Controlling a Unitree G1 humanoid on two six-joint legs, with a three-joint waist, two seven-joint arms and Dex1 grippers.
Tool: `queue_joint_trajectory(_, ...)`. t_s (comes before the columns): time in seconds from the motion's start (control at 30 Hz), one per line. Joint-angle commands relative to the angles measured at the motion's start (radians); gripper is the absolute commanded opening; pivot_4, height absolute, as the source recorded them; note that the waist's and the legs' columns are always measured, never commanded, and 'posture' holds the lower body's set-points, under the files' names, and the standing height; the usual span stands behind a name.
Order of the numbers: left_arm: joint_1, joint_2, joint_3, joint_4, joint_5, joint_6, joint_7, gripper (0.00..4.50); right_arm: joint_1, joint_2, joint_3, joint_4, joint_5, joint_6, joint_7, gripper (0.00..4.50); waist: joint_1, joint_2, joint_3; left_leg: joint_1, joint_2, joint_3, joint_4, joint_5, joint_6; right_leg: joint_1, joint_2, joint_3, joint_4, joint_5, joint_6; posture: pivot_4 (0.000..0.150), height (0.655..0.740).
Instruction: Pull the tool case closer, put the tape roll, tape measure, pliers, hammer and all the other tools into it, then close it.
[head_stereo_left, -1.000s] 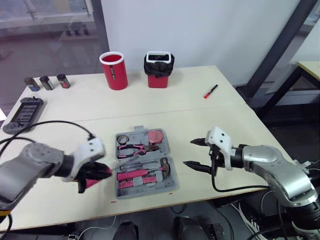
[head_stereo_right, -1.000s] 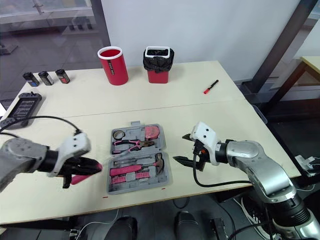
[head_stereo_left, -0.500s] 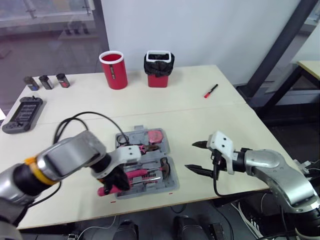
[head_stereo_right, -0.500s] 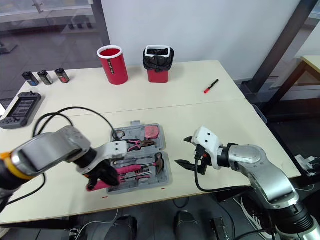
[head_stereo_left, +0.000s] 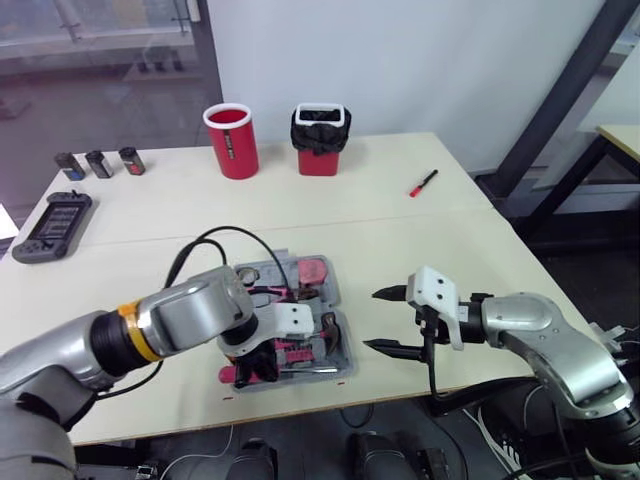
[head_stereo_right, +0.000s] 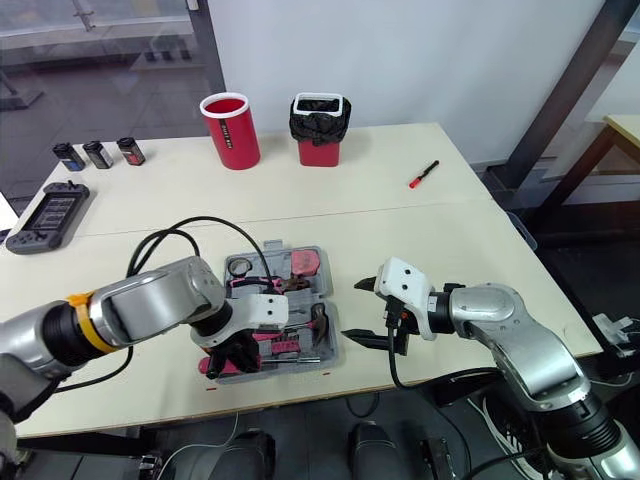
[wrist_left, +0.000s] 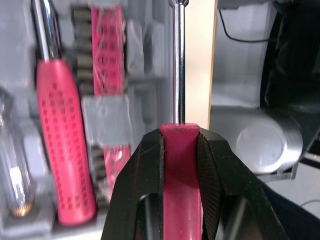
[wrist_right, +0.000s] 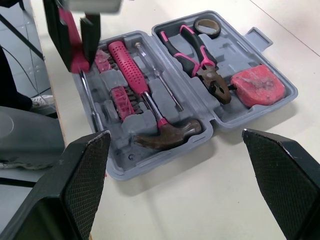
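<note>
Clamping the pink screwdriver (wrist_left: 178, 100), your left gripper (wrist_left: 179, 137) hangs over the tool case (wrist_right: 227, 114). Your right gripper (head_stereo_left: 372, 320) gapes wide, empty.

Open tool case (wrist_right: 131, 159), pink screwdriver (wrist_left: 180, 145) along rim

Silver-grey arms (head_stereo_left: 545, 325) show white wrists (head_stereo_left: 436, 290), black cables (head_stereo_left: 215, 238), an orange band (head_stereo_left: 128, 327), black left tool (head_stereo_right: 222, 362) and right tool (head_stereo_left: 371, 319).
</note>
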Motion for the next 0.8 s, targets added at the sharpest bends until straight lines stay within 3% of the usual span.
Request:
queue_joint_trajectory(0.03,-0.02,-0.023,0.01,0.008,0.013,0.02,0.031,0.43,-0.013,-0.009,-0.002,-0.015,0.005,-0.017,0.016,4.5,0.0,0.0,0.0,0.0,0.0,0.0,0.0,0.0,0.0,0.0,0.0,0.0,0.0,0.0,0.0,0.15,0.7387)
queue_joint_trajectory(0.33,-0.028,-0.016,0.022,0.022,0.003,0.036,0.043,0.43,-0.023,-0.014,0.001,0.003,-0.004,-0.035,0.042,4.5,-0.001,0.0,0.0,0.0,0.0,-0.001,0.0,0.0,0.0,0.0,0.001,0.0,0.0,0.0,0.0,0.15,0.7387)
queue_joint_trajectory(0.8,0.011,-0.094,-0.007,0.069,0.01,0.045,0.114,0.43,-0.003,-0.014,-0.003,-0.02,-0.002,-0.014,0.026,4.5,-0.001,0.001,0.0,0.0,0.0,-0.002,0.0,0.0,0.0,0.001,0.001,0.0,0.001,0.0,0.0,0.15,0.7387)
